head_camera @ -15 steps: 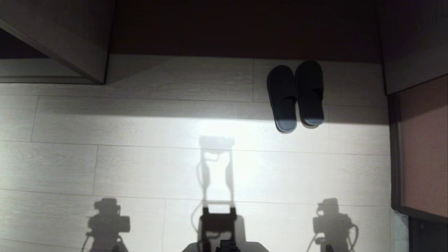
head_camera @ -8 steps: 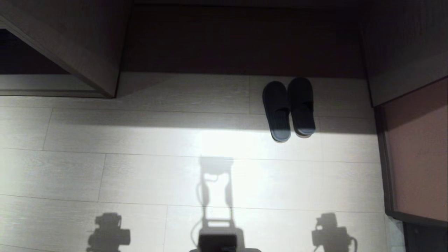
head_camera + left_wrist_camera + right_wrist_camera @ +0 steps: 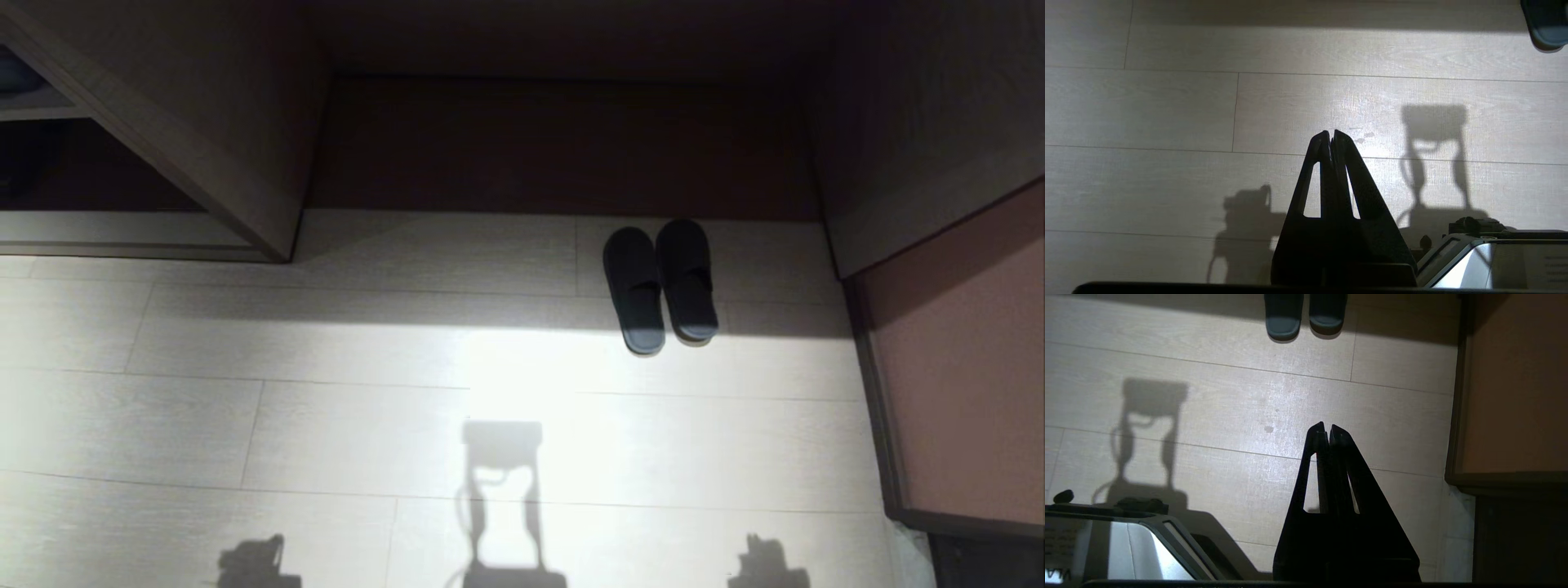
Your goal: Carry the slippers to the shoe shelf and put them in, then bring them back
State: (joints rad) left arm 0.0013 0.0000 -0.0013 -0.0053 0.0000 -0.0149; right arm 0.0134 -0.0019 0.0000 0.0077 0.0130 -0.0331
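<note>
Floor [image 3: 326, 425] of pale planks fills most of what we see, a dark recess [image 3: 563, 147] behind it and a brown panel [image 3: 955, 359] on our right. Shoe shelf [image 3: 122, 233]: we read the pale low cubby at far left as it, mostly out of frame. Slippers [image 3: 660, 286] sit side by side on the floor, touching, toes toward the recess, heels toward us, ahead and to our right. Neither arm shows from the head. Left gripper [image 3: 1331, 136] hangs over bare floor, fingers pressed together, holding nothing. Right gripper [image 3: 1326, 430] likewise, fingers pressed together, the heels well ahead of it. Step in hand, we judge: approaching for pickup. We should square up on the heels, spread the fingers before descending, and take both slippers by their inner edges.
</note>
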